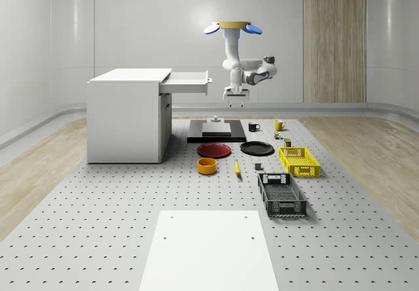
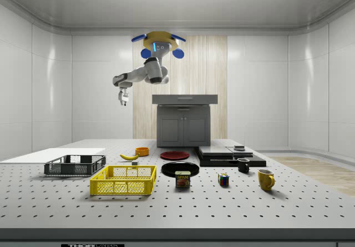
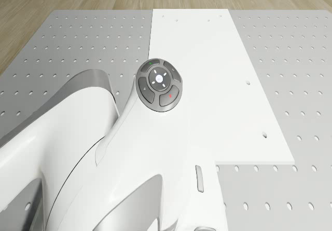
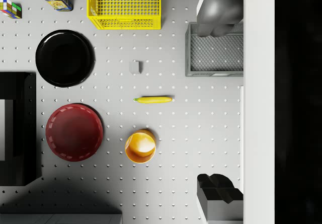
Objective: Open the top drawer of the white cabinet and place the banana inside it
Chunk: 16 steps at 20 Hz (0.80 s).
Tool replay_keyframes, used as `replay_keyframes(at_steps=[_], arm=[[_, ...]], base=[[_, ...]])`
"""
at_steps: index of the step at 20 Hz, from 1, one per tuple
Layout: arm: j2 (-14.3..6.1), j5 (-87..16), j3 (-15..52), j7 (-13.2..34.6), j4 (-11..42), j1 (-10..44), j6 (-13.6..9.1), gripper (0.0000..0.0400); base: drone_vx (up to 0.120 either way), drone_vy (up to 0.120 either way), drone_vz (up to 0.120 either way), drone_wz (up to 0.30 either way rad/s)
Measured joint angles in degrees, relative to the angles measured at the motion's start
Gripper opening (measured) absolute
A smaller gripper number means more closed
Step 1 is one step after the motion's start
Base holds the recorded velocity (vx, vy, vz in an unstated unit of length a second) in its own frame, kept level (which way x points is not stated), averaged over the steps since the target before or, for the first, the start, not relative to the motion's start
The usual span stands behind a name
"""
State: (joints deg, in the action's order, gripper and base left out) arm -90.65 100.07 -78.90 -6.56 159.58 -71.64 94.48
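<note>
red plate (image 4: 74,132) | black plate (image 4: 65,58) | yellow basket (image 4: 125,5) | orange bowl (image 4: 140,146)

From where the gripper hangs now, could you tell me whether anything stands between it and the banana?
Nothing visible does. The drone hovers beside the open drawer, and the gripper hangs high over the table. The banana lies alone on bare table below it, apart from the orange bowl and the red plate.

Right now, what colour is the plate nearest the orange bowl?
Dark red; the plate beside the orange bowl shows best in the wrist view.
</note>
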Motion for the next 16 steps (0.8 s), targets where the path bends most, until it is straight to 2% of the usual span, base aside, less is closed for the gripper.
replay_keyframes(at_steps=[4, 16], arm=[[-0.07, -0.03, 0.0, -0.01, 0.0, -0.01, 0.07, 0.04], [-0.24, -0.1, -0.01, -0.03, -0.01, -0.05, 0.22, 0.04]], base=[[0.0, 0.12, -0.12, 0.0], [0.0, 0.0, -0.12, 0.0]])
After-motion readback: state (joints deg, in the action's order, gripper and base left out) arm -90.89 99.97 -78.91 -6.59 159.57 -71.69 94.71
